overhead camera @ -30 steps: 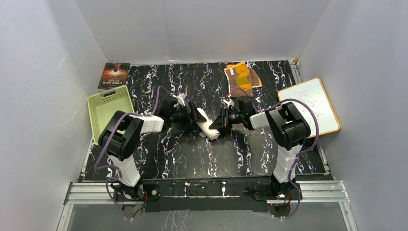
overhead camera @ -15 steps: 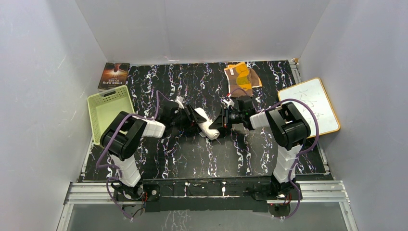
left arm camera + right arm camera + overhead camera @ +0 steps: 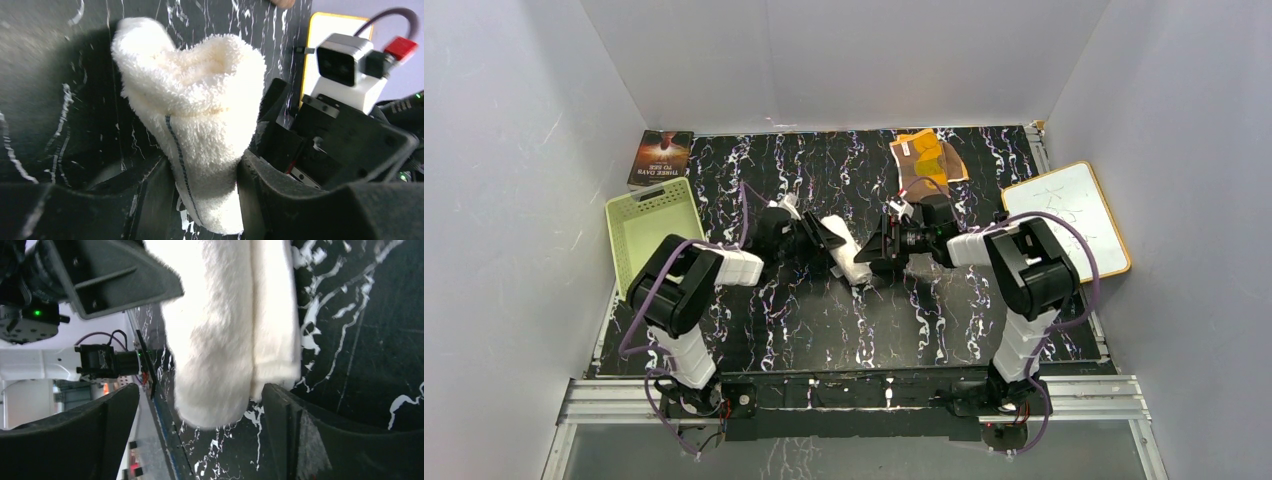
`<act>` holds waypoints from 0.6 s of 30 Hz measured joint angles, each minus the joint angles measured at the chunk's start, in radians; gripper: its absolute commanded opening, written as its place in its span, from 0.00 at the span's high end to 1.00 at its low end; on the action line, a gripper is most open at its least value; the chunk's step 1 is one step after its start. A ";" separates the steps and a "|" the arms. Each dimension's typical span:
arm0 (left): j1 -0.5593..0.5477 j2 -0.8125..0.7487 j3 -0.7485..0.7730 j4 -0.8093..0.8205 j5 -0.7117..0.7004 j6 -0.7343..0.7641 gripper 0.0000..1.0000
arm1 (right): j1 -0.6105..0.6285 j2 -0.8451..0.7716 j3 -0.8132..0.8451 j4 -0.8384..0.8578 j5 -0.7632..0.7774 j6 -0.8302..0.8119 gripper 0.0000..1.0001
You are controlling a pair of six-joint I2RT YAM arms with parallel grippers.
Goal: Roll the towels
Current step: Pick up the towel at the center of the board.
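Cream-white terry wound into a stubby roll, the cream towel [image 3: 845, 252] sits at the middle of the black marbled table [image 3: 824, 320], between the two grippers. From overhead, the left gripper [image 3: 822, 238] and the right gripper [image 3: 876, 252] meet it from opposite sides, but their jaws are too small and dark to read there.

The left wrist view settles it. Both black fingers [image 3: 150, 195] press into the sides of the roll, which narrows where they pinch it, so the left gripper is clamped on the cream towel. This view also shows a thin dark line running along the pile, and the right arm's wrist camera [image 3: 345, 62] facing back from just beyond the roll.

The right wrist view shows the roll's blunt end hanging between widely spread fingers [image 3: 295, 430]. There is clear space on one side, so the right gripper is parted and grips nothing. One finger of the left gripper shows at the top left.

The overhead view shows the rest. The brown and orange towel [image 3: 929, 158] lies folded over and unrolled at the far edge. A green basket [image 3: 652, 232] and a book [image 3: 662, 157] are on the left, and a wood-framed whiteboard [image 3: 1069, 222] is on the right.
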 measured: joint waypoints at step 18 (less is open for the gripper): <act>0.382 -0.433 0.113 -0.445 0.079 0.258 0.74 | -0.089 -0.217 0.013 -0.083 0.056 -0.089 0.02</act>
